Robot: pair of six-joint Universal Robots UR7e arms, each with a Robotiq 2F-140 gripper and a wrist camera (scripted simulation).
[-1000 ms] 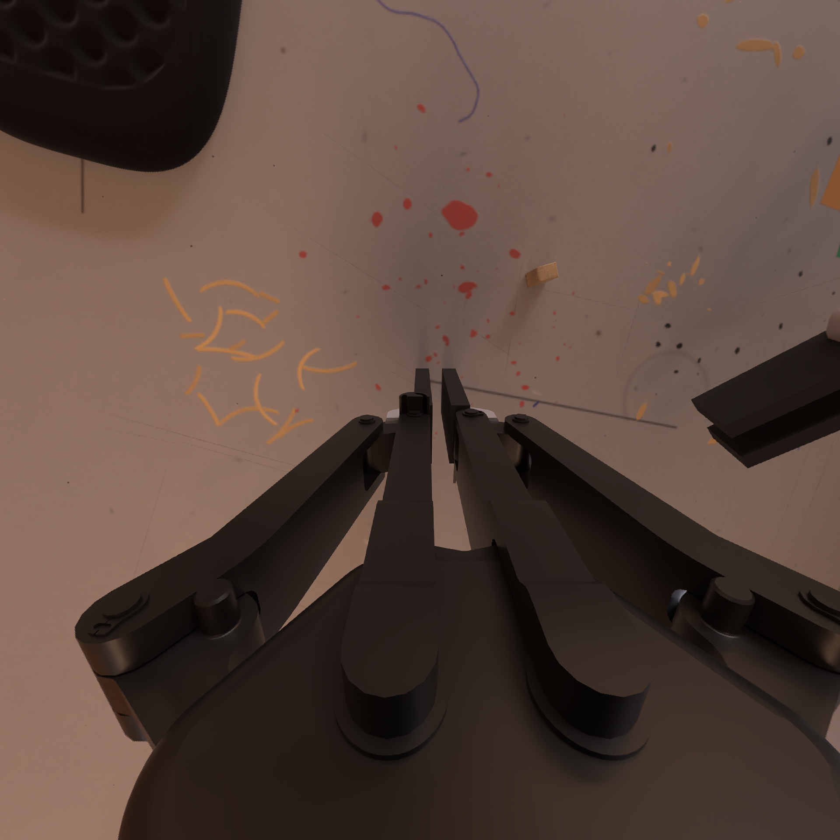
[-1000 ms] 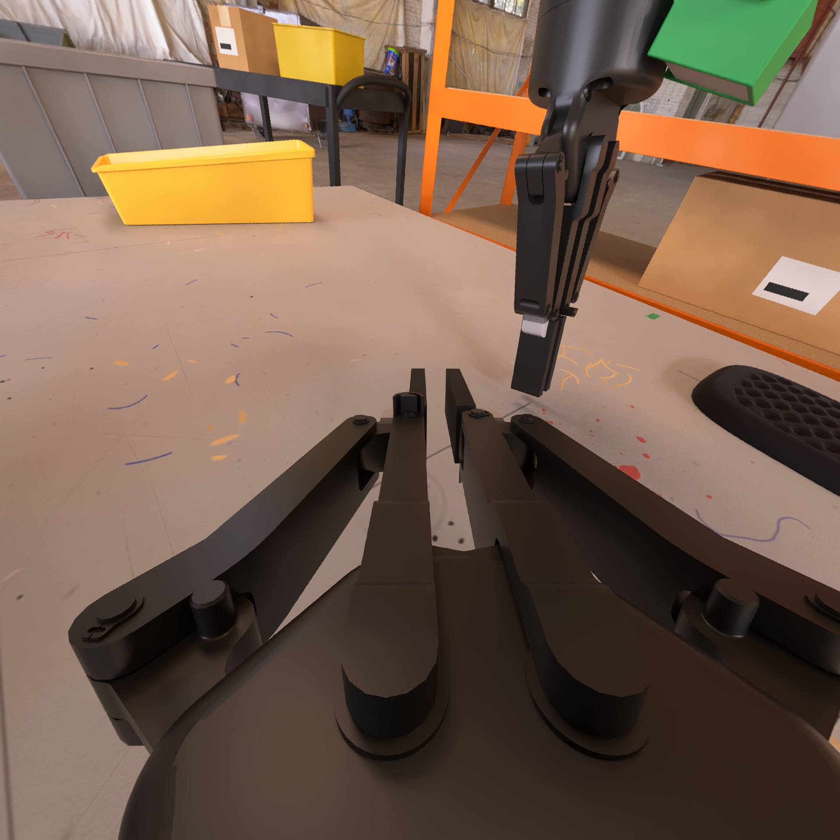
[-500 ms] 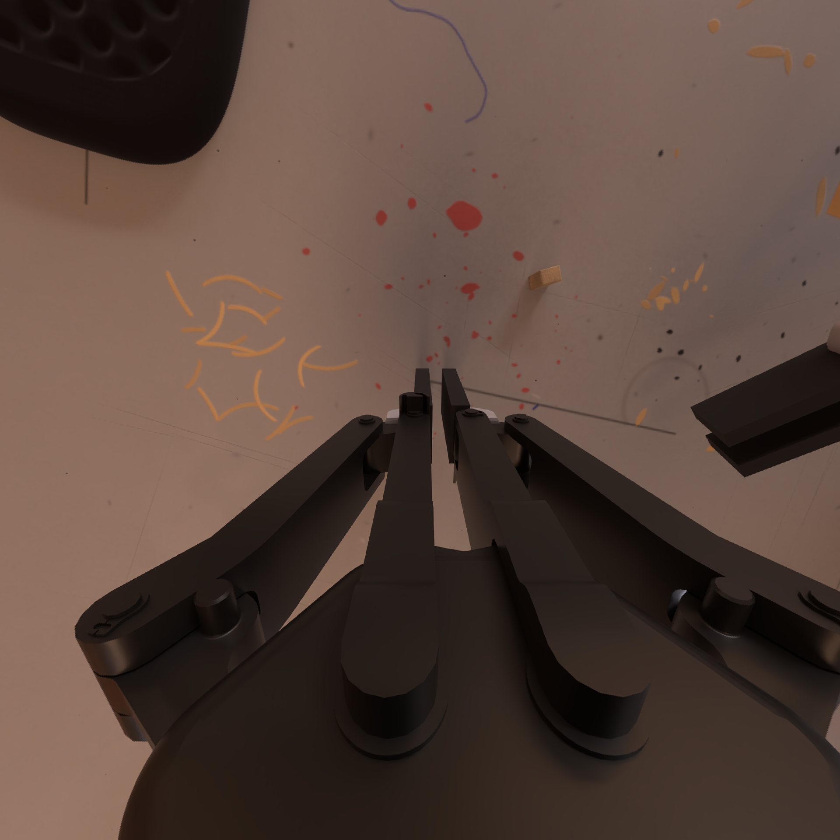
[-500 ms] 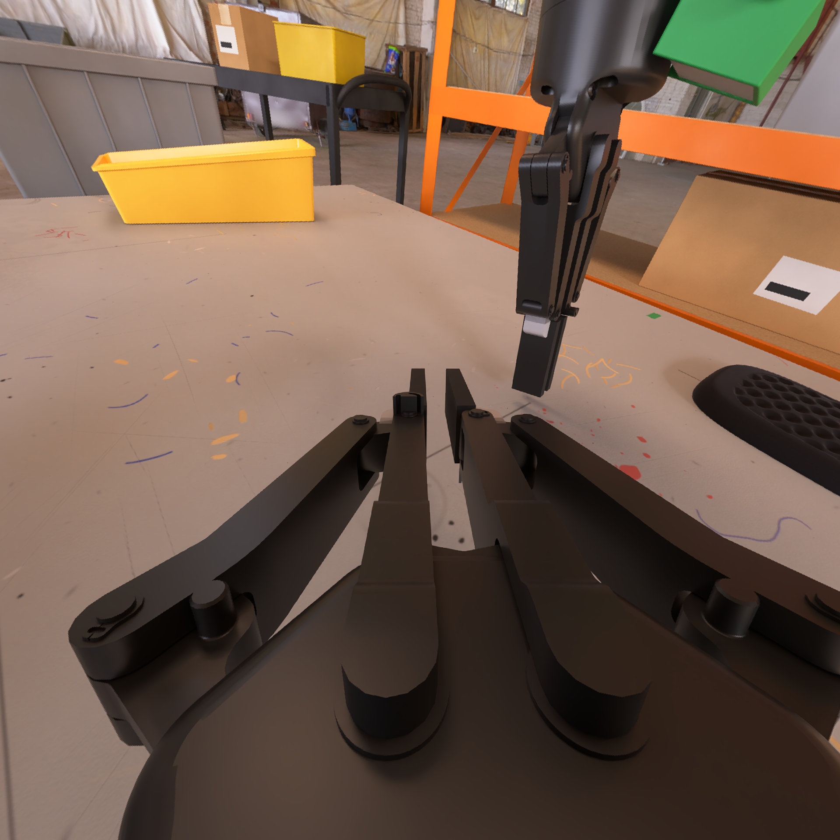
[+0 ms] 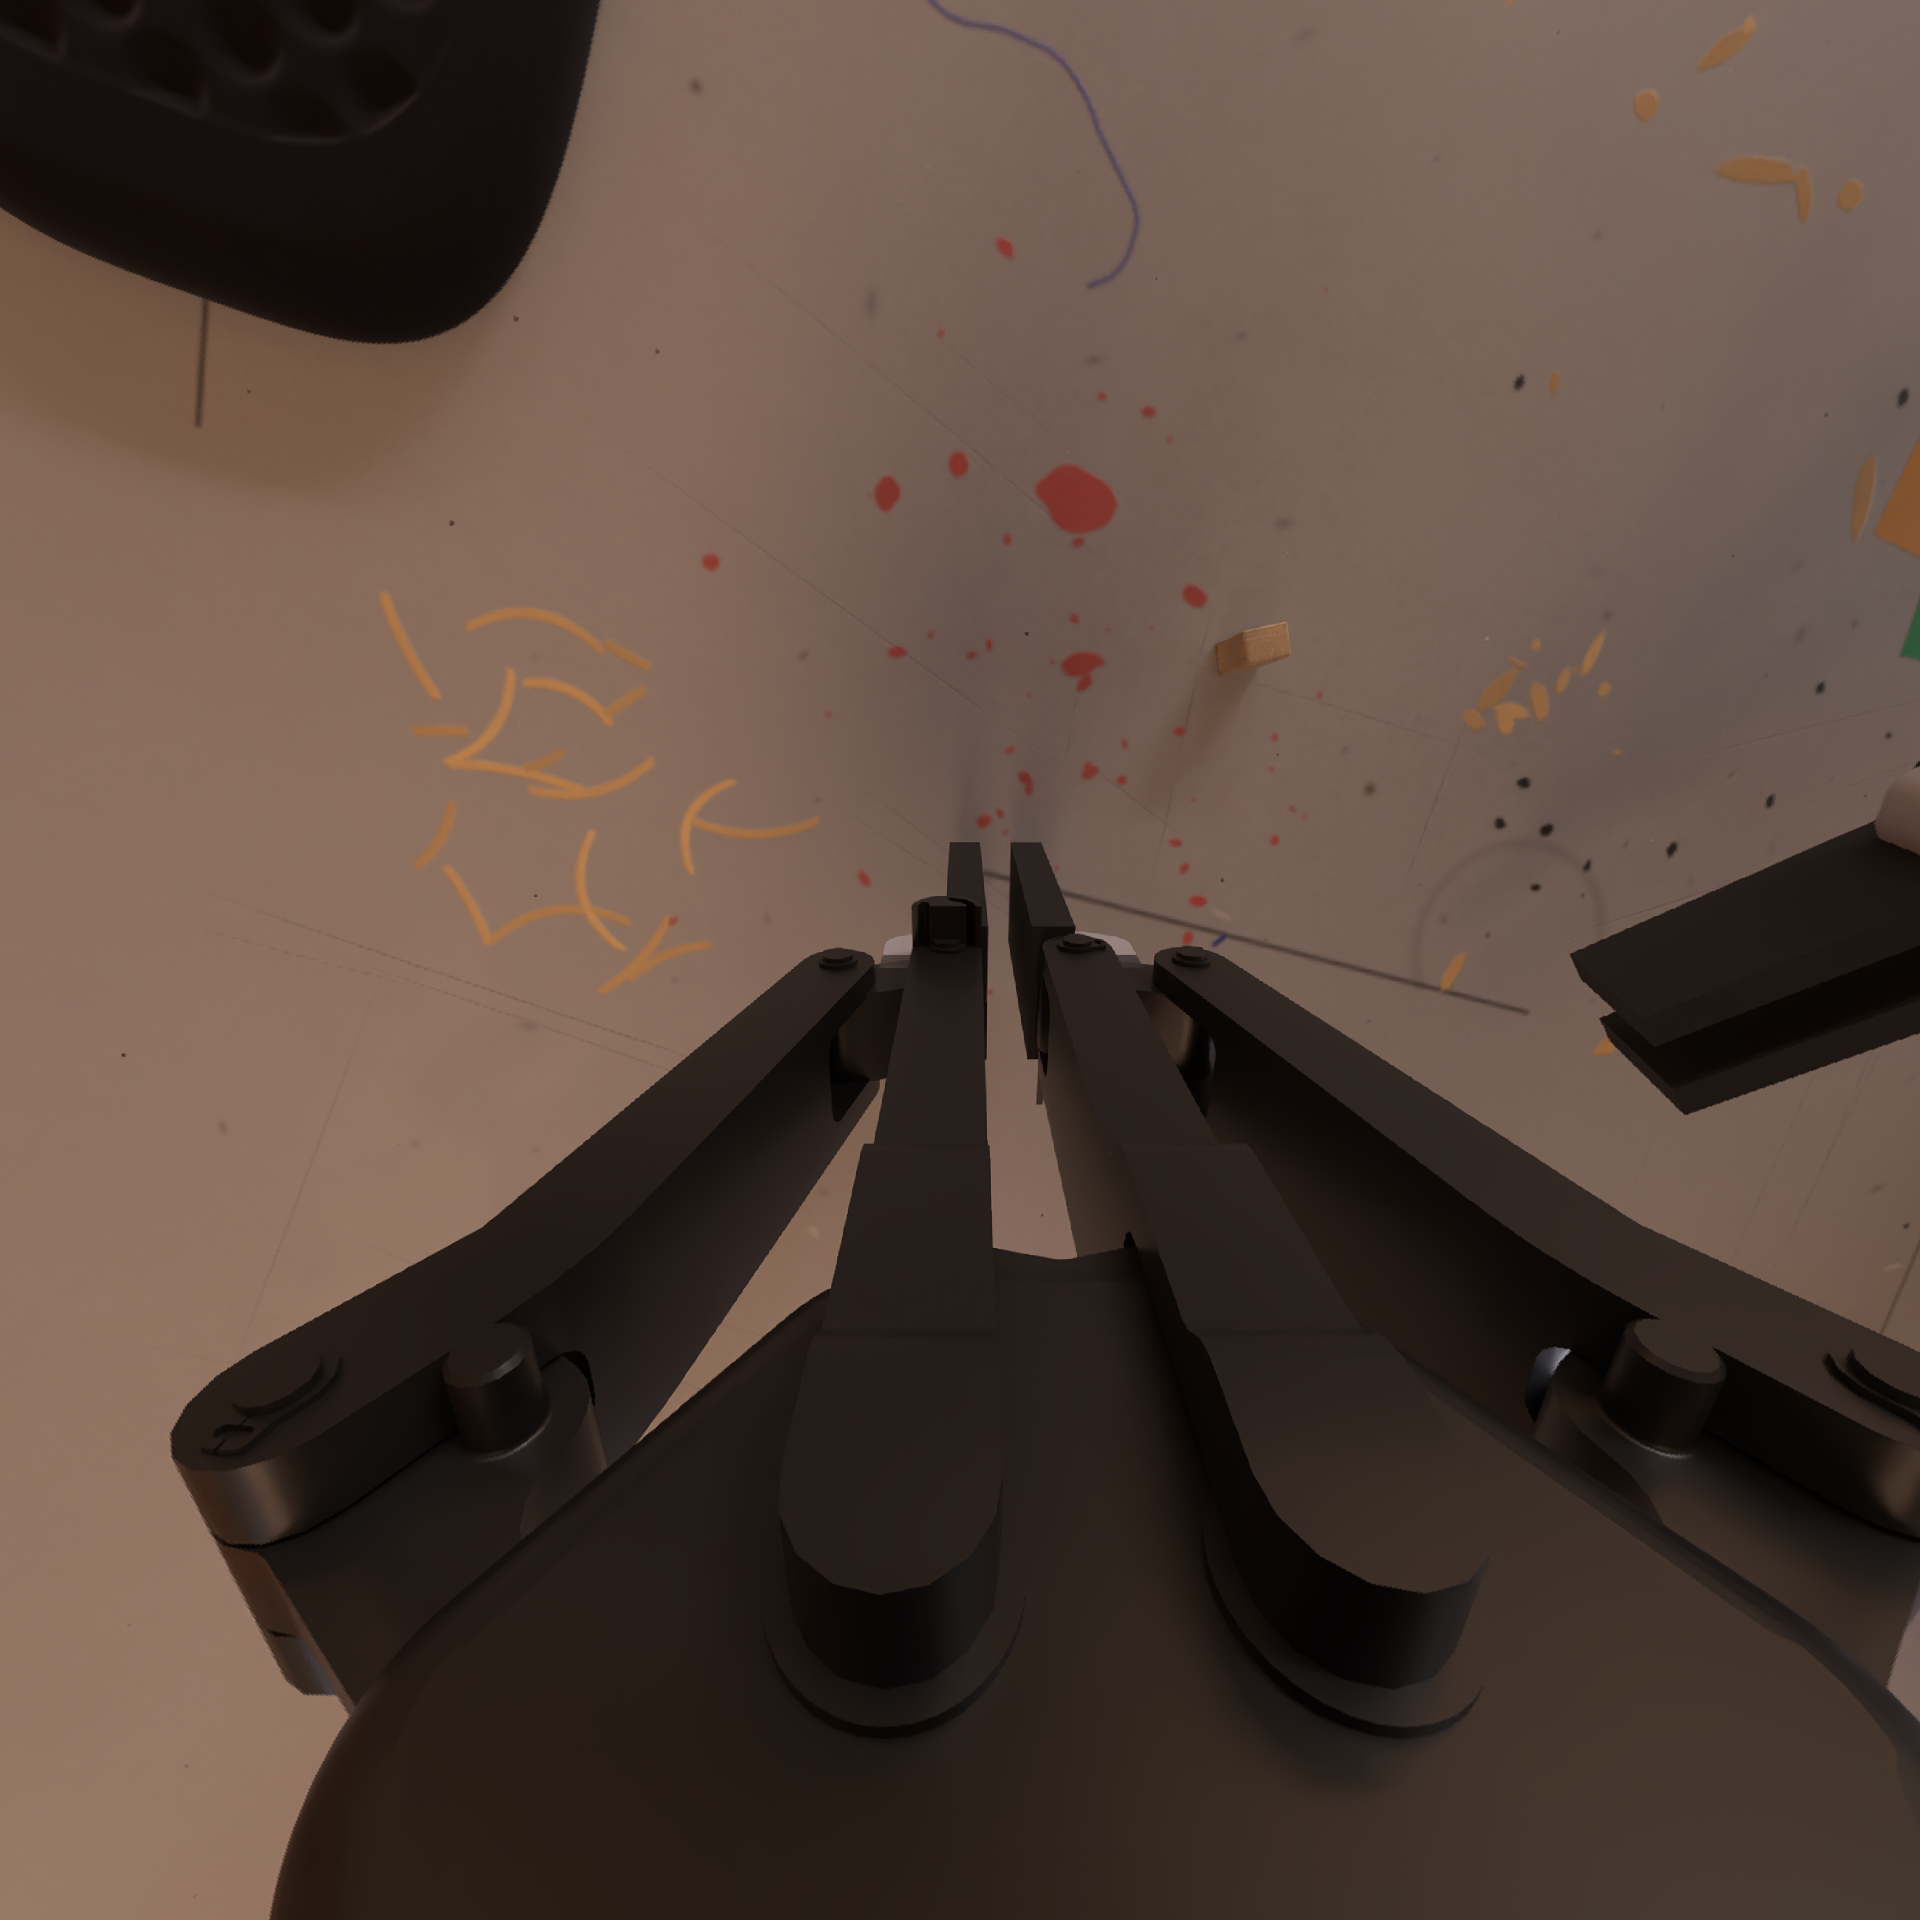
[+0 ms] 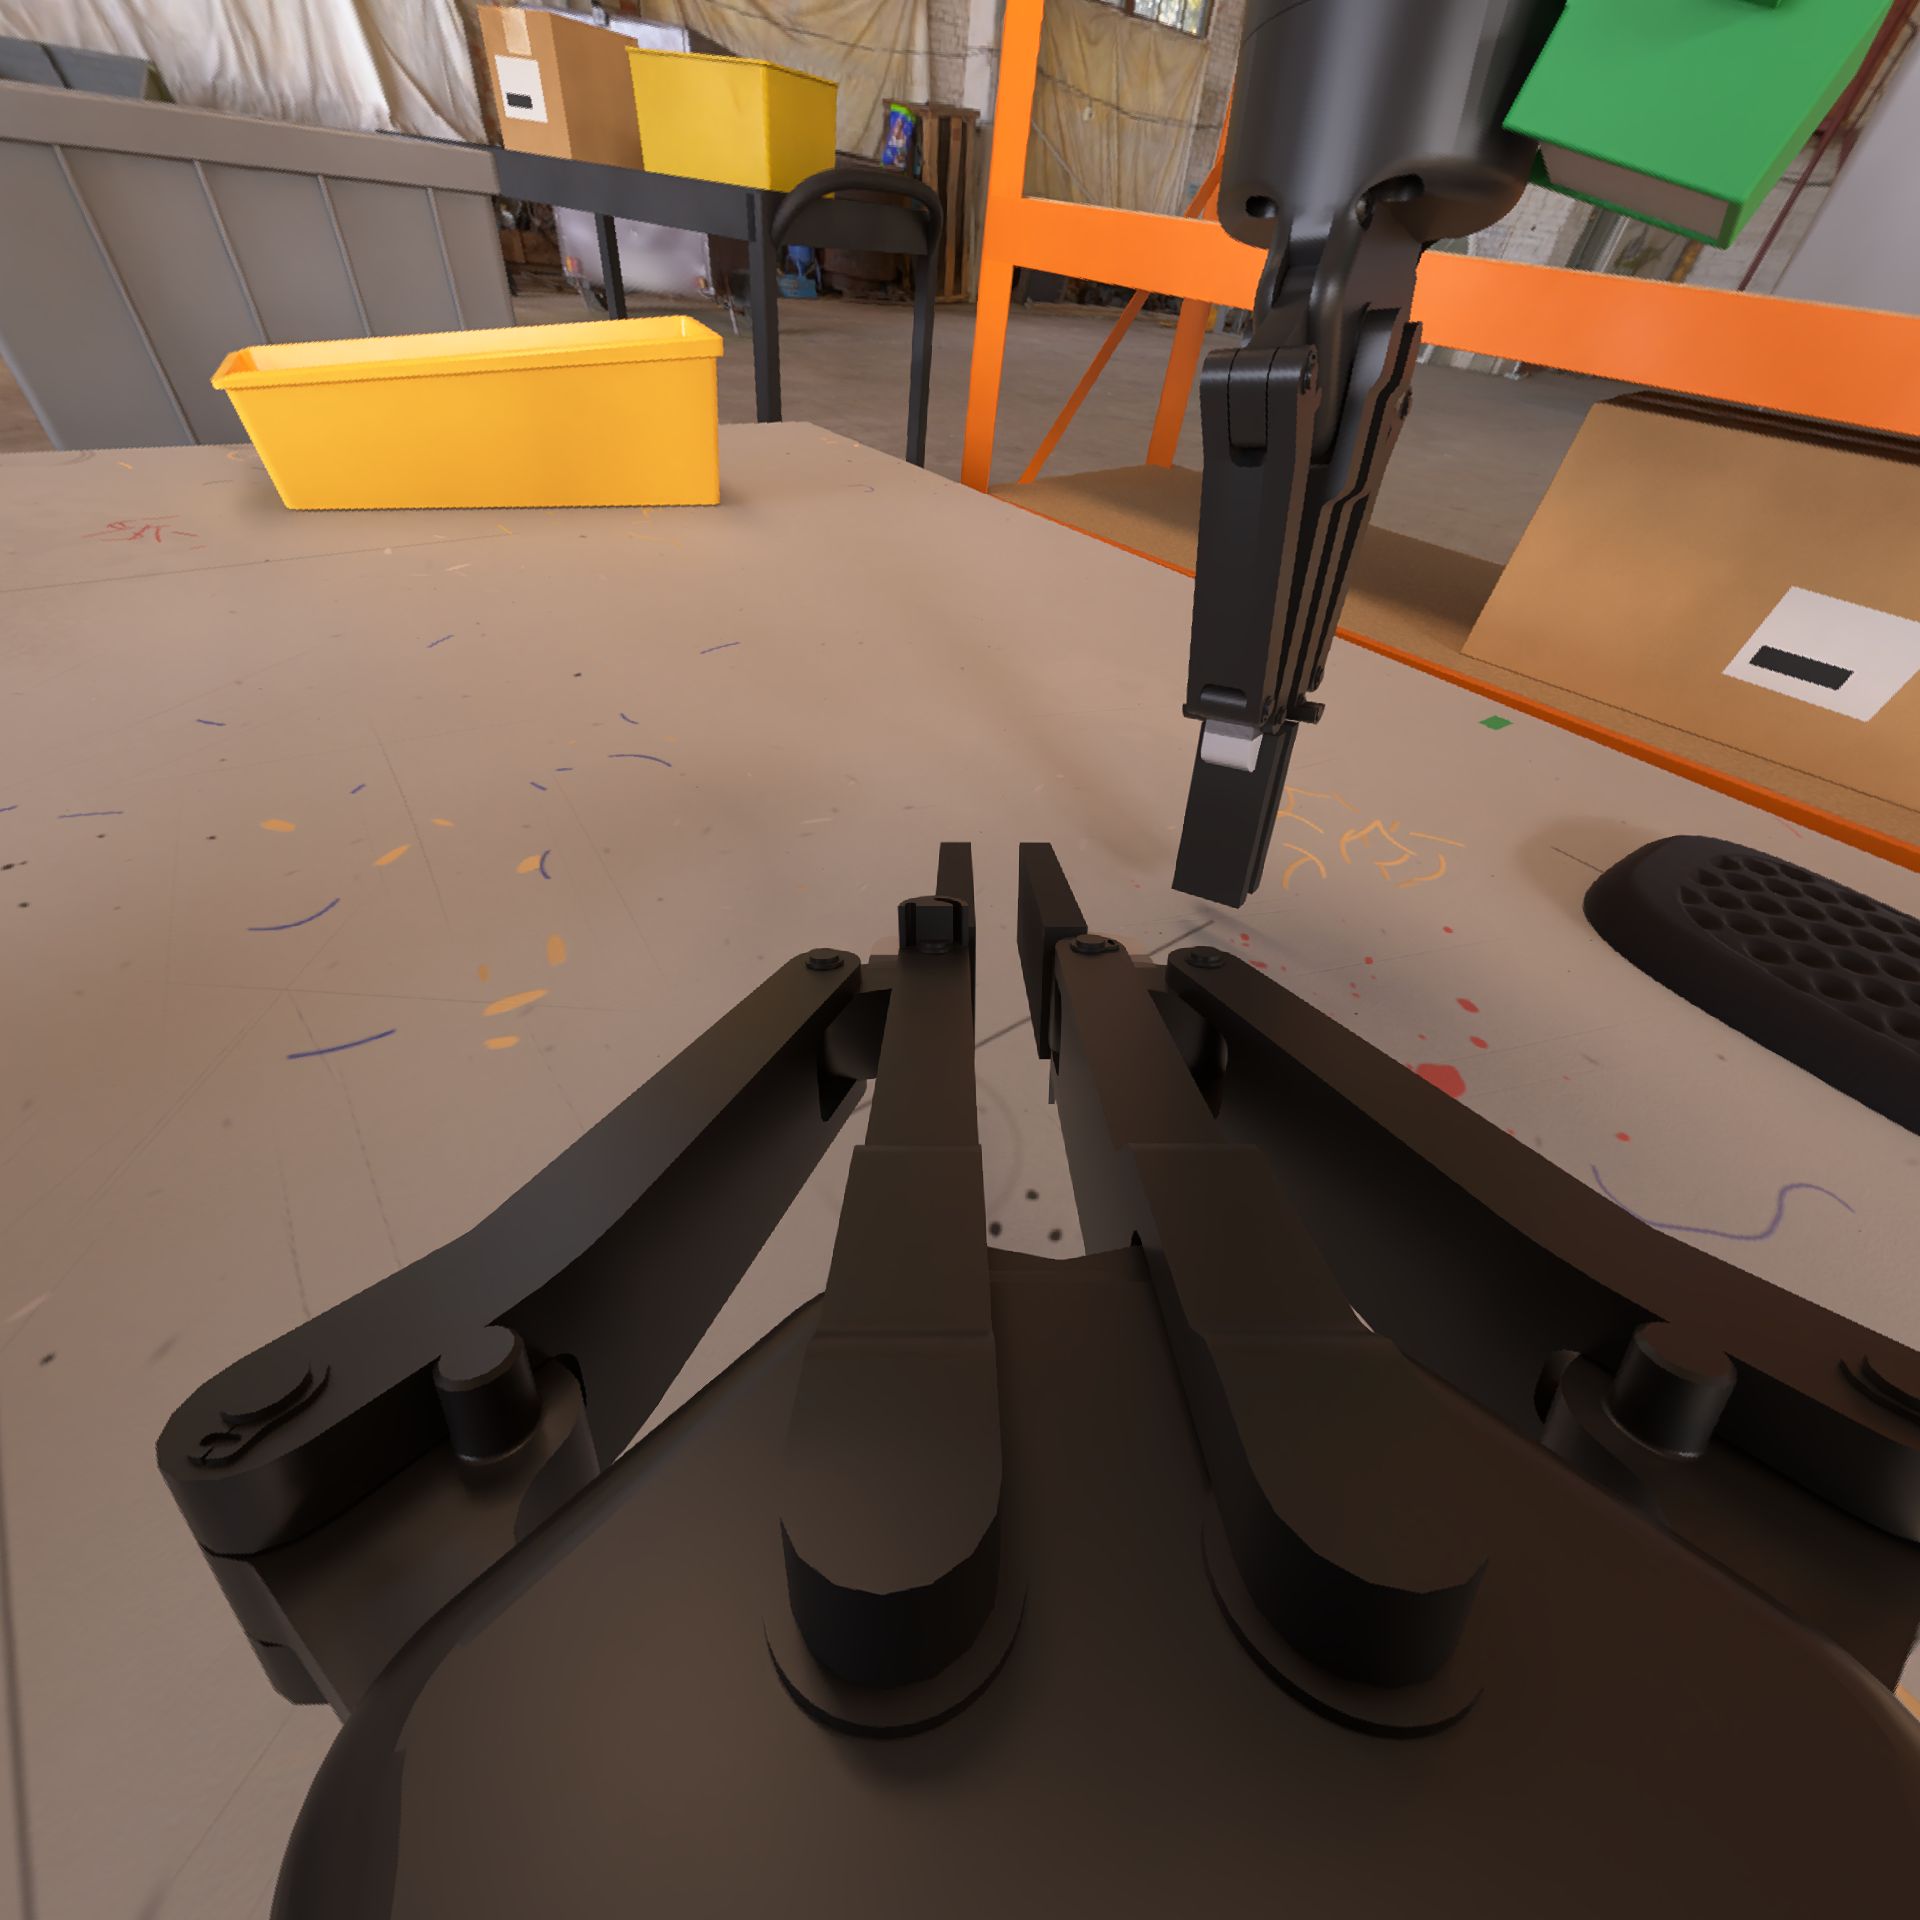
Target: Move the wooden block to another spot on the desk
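Small wooden block (image 5: 1253,649) lies free on the paint-spattered desk (image 5: 312,1091), both claws clenched on nothing.

The block is a pale, short rectangular piece, flat on the desk, its long axis running left-right in the left wrist view, just right of the big red paint blot (image 5: 1075,499). The left claw (image 5: 995,873) hangs above the desk, well short of the block. The right claw (image 6: 995,873) is apart from it too. A black honeycomb-textured pad (image 5: 260,135) lies far left of the blot.

The left wrist view is dim and brownish; a soft shadow lies on the table (image 5: 727,1039). The right wrist view is brighter and sharp. Wide-angle bending shows at the edges.
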